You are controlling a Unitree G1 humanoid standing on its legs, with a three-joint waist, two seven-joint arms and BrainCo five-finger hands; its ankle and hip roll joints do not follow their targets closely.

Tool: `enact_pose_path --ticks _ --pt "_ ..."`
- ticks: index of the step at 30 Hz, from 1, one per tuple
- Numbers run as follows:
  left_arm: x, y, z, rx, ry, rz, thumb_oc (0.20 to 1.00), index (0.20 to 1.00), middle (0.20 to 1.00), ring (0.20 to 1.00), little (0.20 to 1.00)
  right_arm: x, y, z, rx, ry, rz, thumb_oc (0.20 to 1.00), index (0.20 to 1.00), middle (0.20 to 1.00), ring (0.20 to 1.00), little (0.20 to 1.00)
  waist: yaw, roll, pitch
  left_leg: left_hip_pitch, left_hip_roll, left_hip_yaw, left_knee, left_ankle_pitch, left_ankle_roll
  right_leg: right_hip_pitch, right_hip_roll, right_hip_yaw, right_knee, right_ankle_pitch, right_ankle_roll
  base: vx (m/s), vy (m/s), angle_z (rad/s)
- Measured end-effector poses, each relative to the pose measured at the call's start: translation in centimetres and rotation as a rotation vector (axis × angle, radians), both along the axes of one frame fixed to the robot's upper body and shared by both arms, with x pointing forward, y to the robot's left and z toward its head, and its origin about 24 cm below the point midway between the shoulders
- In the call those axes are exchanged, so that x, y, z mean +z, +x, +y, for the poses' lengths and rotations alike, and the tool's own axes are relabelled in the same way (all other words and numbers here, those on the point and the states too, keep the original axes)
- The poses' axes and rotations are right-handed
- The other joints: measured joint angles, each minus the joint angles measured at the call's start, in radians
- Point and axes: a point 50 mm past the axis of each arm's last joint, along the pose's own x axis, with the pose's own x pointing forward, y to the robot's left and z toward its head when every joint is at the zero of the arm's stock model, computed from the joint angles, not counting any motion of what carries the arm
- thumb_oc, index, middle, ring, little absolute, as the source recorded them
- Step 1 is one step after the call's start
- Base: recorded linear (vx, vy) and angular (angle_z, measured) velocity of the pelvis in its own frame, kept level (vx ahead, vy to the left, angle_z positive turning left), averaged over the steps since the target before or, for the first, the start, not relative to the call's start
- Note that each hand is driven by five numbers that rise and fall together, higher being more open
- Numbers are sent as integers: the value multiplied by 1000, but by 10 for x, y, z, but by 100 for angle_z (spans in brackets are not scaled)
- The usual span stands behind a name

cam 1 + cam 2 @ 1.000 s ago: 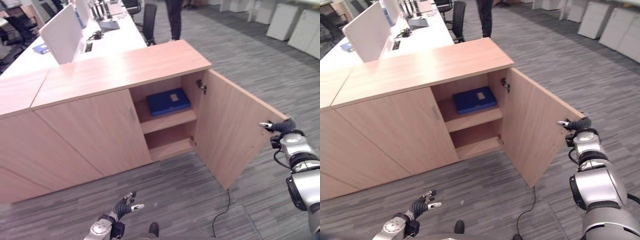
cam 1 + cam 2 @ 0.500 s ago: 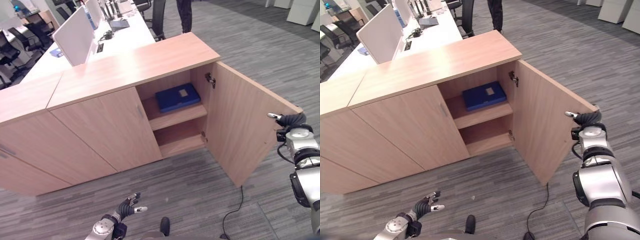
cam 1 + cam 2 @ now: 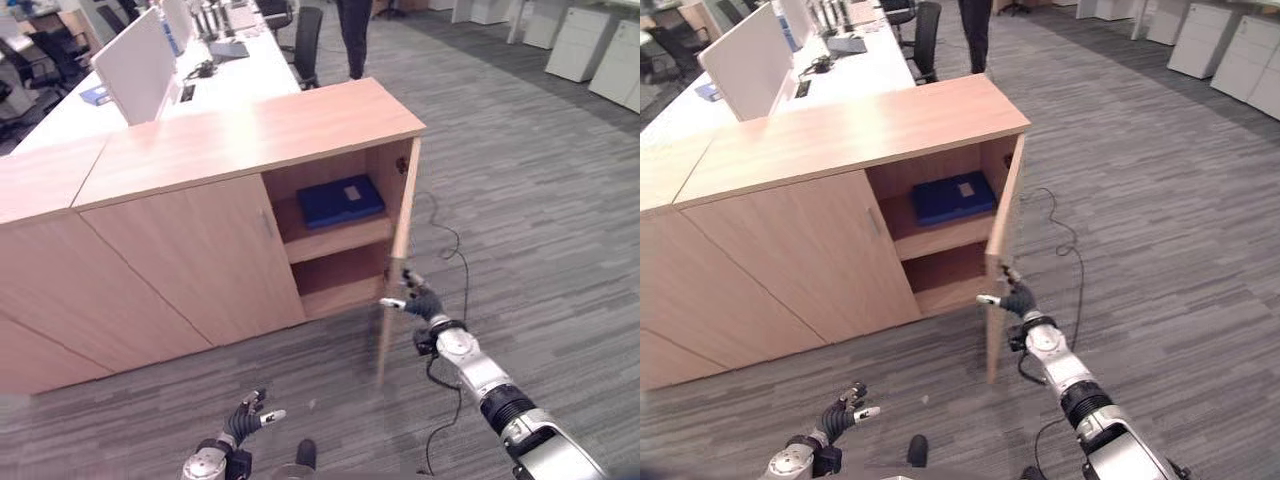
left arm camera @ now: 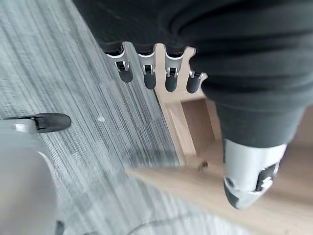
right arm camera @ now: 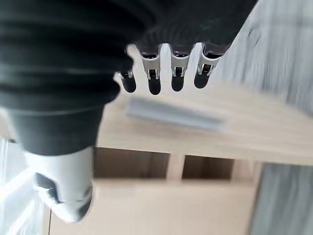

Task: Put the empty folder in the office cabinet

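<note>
Grey striped carpet (image 3: 520, 180) runs under the right hand (image 3: 418, 300), its fingers relaxed and holding nothing — fingertips at the free edge of the cabinet door (image 3: 396, 262), which stands edge-on. Beyond it, the blue folder (image 3: 341, 200) lies flat on the cabinet's upper shelf (image 3: 330, 240). Low down, the left hand (image 3: 246, 419) hovers loosely spread, empty.

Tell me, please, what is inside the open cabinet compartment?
A blue folder lies flat on the upper shelf of the cabinet. The door hides part of the lower shelf, which otherwise looks bare.
</note>
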Motion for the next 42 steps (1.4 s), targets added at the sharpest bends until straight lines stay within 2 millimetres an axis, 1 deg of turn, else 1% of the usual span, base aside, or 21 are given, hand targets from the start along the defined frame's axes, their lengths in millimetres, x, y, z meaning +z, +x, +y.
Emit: enact_pose_path --ticks 1,2,3,5,6,9,11,13,14,15,18,20,21,22,25,26,28,30,38,40,42 --pt "0 4 2 -1 11 -1 1000 1000 1000 1000 1000 1 -1 1 6 6 -3 1000 1000 1000 1000 1000 -6 -23 13 -13 25 150 34 -27 9 13 -31 -42 -5 0 -2 106 152 127" --pt "1 8 2 -14 25 -9 1000 1000 1000 1000 1000 4 -1 4 17 13 -14 1000 1000 1000 1000 1000 -16 -57 30 -4 25 236 45 -17 3 22 -80 -61 -5 -21 18 115 124 84" --pt "1 7 2 -20 31 -7 1000 1000 1000 1000 1000 8 0 6 26 20 -25 1000 1000 1000 1000 1000 -12 -67 34 17 18 255 34 -15 -1 27 -98 -58 -2 -23 26 118 128 52" --pt "-2 -2 3 -32 42 17 1000 1000 1000 1000 1000 19 3 8 42 31 -68 1000 1000 1000 1000 1000 -11 -47 25 72 0 215 -7 30 1 40 -112 -44 36 -24 72 76 150 23" --pt "1 0 11 -41 75 9 1000 1000 1000 1000 1000 19 4 15 39 59 -73 1000 1000 1000 1000 1000 4 -82 26 84 -43 214 -13 12 20 35 -165 -38 92 -34 98 62 159 33" --pt "8 9 27 -35 125 -16 1000 1000 1000 1000 1000 24 8 28 54 101 -89 1000 1000 1000 1000 1000 7 -116 40 102 -78 181 -55 28 70 -167 -267 50 490 -31 165 64 38 49" --pt "13 13 40 -29 162 -25 1000 1000 1000 1000 1000 29 13 32 59 114 -103 1000 1000 1000 1000 1000 15 -127 53 104 -97 149 -56 19 88 -246 -277 141 646 -16 197 213 28 55" --pt "23 25 45 -48 184 -68 1000 1000 1000 1000 1000 37 25 14 2 93 -128 1000 1000 1000 1000 1000 4 -101 65 118 -99 55 -88 31 104 -232 -159 291 596 -117 190 270 -31 122" --pt "30 35 44 -64 177 -112 1000 1000 1000 1000 1000 49 41 -12 -96 55 -152 1000 1000 1000 1000 1000 -2 -90 72 137 -125 -2 -121 46 105 -185 -107 365 406 -139 183 286 -165 144" --pt "33 39 44 -71 170 -131 1000 1000 1000 1000 1000 55 47 -31 -159 29 -165 1000 1000 1000 1000 1000 4 -95 70 139 -147 -25 -121 39 97 -167 -109 382 283 -140 180 324 -226 130" --pt "36 39 51 -59 170 -136 1000 1000 1000 1000 1000 78 58 -82 -301 -57 -208 1000 1000 1000 1000 1000 11 -79 79 151 -175 -86 -122 24 103 -179 -158 359 -10 -42 175 233 -185 87" --pt "40 43 49 -60 148 -161 1000 1000 1000 1000 1000 80 50 -124 -427 -95 -173 1000 1000 1000 1000 1000 -7 -68 86 138 -180 -168 -131 22 100 -173 -177 334 5 -9 184 103 -150 134" --pt "44 45 49 -66 144 -188 1000 1000 1000 1000 1000 80 44 -144 -501 -101 -150 1000 1000 1000 1000 1000 -5 -79 82 138 -180 -196 -131 17 93 -169 -181 313 32 -32 175 190 -256 153" --pt "51 42 60 -87 164 -199 1000 1000 1000 1000 1000 78 32 -175 -619 -127 -96 1000 1000 1000 1000 1000 12 -127 74 145 -178 -199 -131 17 61 -124 -171 295 28 -13 132 156 -189 123" --pt "37 18 56 -79 130 -122 1000 1000 1000 1000 1000 90 19 -215 -774 -149 -49 1000 1000 1000 1000 1000 22 -81 55 161 -115 -210 -127 5 6 -82 -111 262 -2 31 109 99 -188 44" --pt "31 10 49 -92 101 -98 1000 1000 1000 1000 1000 100 14 -228 -796 -173 -53 1000 1000 1000 1000 1000 28 -45 41 159 -82 -219 -129 11 -3 -73 -80 239 -5 44 89 124 -267 8" --pt "31 10 37 -99 54 -112 1000 1000 1000 1000 1000 104 -3 -251 -857 -220 3 1000 1000 1000 1000 1000 23 -20 25 157 -59 -244 -127 18 -23 -56 -55 204 -6 34 67 82 -191 26" --pt "32 13 28 -128 30 -126 1000 1000 1000 1000 1000 103 -11 -259 -884 -232 30 1000 1000 1000 1000 1000 2 -15 23 155 -47 -254 -128 17 -54 -48 -43 192 -6 30 62 17 -145 16" --pt "38 18 24 -145 -2 -153 1000 1000 1000 1000 1000 132 -12 -275 -925 -295 36 1000 1000 1000 1000 1000 -23 36 19 80 -33 -315 -131 2 -52 -83 -23 146 -5 25 53 16 -131 20" --pt "38 20 22 -152 -4 -155 1000 1000 1000 1000 1000 134 -12 -276 -926 -307 33 1000 1000 1000 1000 1000 -25 40 17 68 -33 -308 -131 -36 -73 -87 -33 133 -6 23 50 21 -80 20" --pt "37 21 17 -171 -12 -148 1000 1000 1000 1000 1000 143 -9 -276 -923 -324 13 1000 1000 1000 1000 1000 -22 25 24 52 -75 -301 -31 -38 -74 -98 -75 118 -6 45 24 28 -57 -3"
